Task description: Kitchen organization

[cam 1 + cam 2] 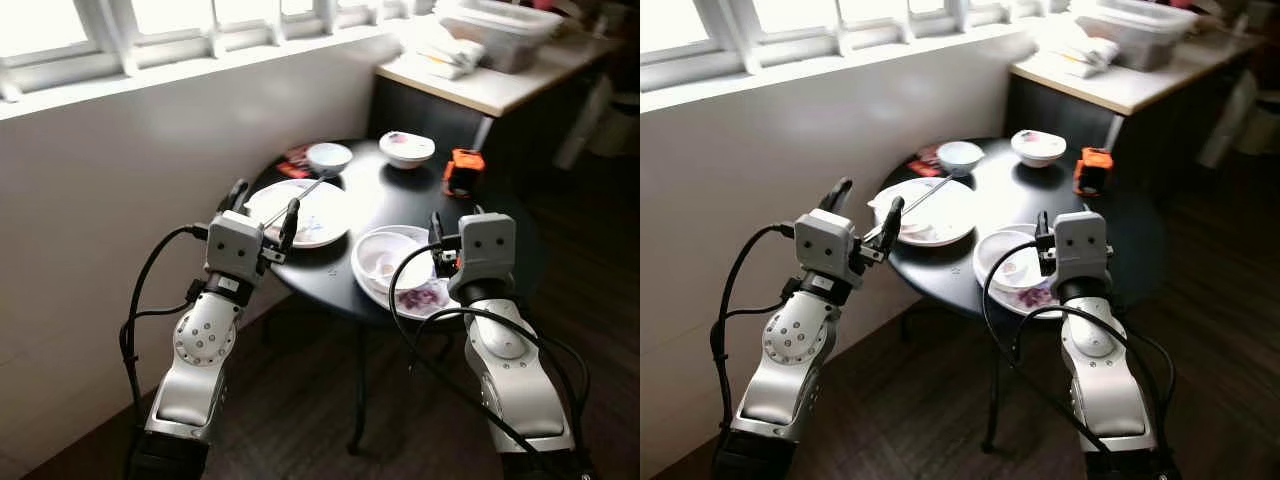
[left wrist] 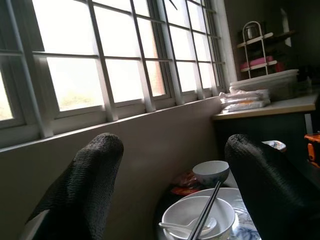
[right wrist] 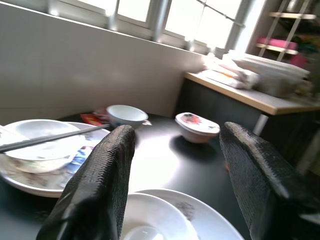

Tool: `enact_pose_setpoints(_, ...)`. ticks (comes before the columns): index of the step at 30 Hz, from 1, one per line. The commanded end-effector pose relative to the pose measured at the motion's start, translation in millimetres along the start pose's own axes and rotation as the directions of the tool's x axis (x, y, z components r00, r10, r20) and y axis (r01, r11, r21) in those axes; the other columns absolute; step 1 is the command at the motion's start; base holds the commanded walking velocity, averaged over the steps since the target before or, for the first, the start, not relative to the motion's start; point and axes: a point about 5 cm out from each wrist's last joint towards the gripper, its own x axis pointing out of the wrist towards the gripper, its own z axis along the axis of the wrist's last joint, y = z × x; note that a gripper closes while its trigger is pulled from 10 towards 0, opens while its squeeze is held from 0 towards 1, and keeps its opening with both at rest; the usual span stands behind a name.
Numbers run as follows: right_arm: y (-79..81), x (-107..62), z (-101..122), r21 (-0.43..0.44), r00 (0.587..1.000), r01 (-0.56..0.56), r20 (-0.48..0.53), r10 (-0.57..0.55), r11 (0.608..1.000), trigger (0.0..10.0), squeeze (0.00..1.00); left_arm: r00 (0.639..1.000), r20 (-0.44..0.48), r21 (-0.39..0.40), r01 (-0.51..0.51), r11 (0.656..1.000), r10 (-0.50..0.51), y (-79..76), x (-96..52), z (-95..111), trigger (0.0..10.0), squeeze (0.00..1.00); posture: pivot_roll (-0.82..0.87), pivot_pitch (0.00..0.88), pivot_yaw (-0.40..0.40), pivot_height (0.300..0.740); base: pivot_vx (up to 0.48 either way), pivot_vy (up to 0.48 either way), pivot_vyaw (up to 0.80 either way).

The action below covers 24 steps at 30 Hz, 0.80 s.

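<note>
On the round black table (image 1: 400,205): left hand (image 1: 262,210) at its near-left edge, spread, beside plate (image 1: 322,215) with chopsticks (image 1: 295,199); right hand (image 3: 175,175) at its near edge, spread over stacked bowl (image 1: 385,258); two small bowls (image 1: 329,157) and an orange box (image 1: 463,172) toward its far side.

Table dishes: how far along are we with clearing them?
Nothing looks cleared yet. The round table still carries the left plate with its bowl and chopsticks, the near bowl, and two far bowls. Left gripper and right gripper are open, empty, at the table's near edge. All pickup remains.
</note>
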Motion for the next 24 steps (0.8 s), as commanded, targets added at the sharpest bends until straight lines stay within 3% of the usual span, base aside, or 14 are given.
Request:
enact_pose_setpoints(1, 0.4, 2.6, 1.9, -0.007, 1.0, -0.004, 0.002, 0.004, 1.0, 10.0, 0.0, 1.0, -0.017, 0.002, -0.003, 1.0, 0.003, 1.0, -0.4, -2.4, 10.0, 0.0, -0.06, 0.0, -0.068, 0.74, 0.0, 0.0, 0.8)
enact_pose_setpoints(5, 0.2, 2.4, 1.4, -0.001, 1.0, -0.002, 0.0, 0.002, 1.0, 10.0, 0.0, 1.0, -0.02, 0.003, -0.004, 1.0, 0.004, 0.8, -0.6, -3.0, 10.0, 0.0, -0.06, 0.0, -0.068, 0.74, 0.0, 0.0, 0.8)
enact_pose_setpoints(24, -0.9, 3.9, -4.9, 0.016, 0.999, 0.011, -0.044, -0.011, 1.0, 10.0, 0.0, 1.0, -0.026, -0.005, 0.0, 1.0, 0.0, 1.4, -0.9, -4.2, 10.0, 0.0, -0.06, 0.0, -0.068, 0.74, 0.0, 0.0, 0.0)
